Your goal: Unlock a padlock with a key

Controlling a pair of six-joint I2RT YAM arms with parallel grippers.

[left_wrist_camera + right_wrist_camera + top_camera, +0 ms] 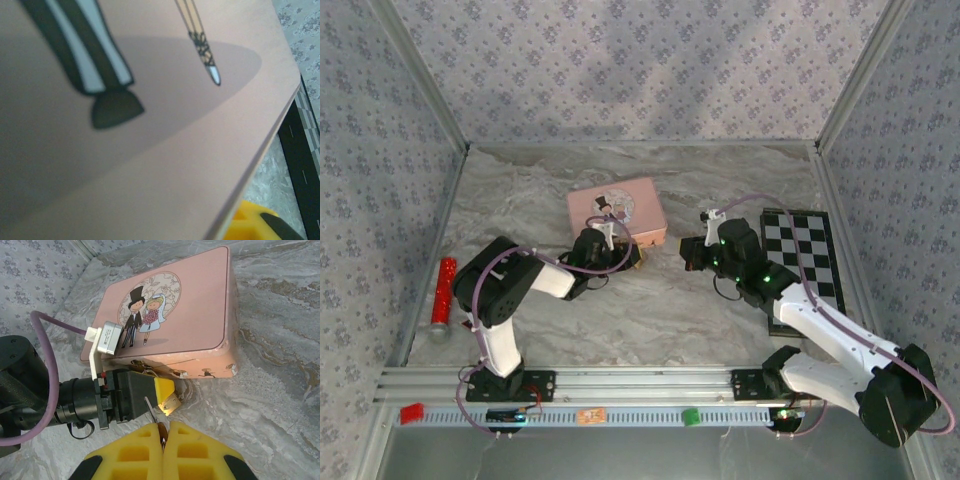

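The tiny brass padlock (pixel 170 404) sits against the front side of the pink tin, pinched in my left gripper (pixel 626 257). Its yellow finger (pixel 164 388) covers the lock's top, and the shackle is hidden. My right gripper (pixel 163 427) is shut on a key (pixel 152 410). The thin silver blade sticks out between its yellow fingers, tip pointing up and left, still well above and to the right of the padlock. In the top view my right gripper (pixel 689 256) faces the left one across a small gap.
The pink tin (pixel 617 214), with a bride-and-groom picture on its lid (pixel 170 310), lies right behind the padlock. Its lid (pixel 150 140) fills most of the left wrist view. A chessboard (pixel 807 262) lies at the right and a red cylinder (pixel 444 289) at the far left.
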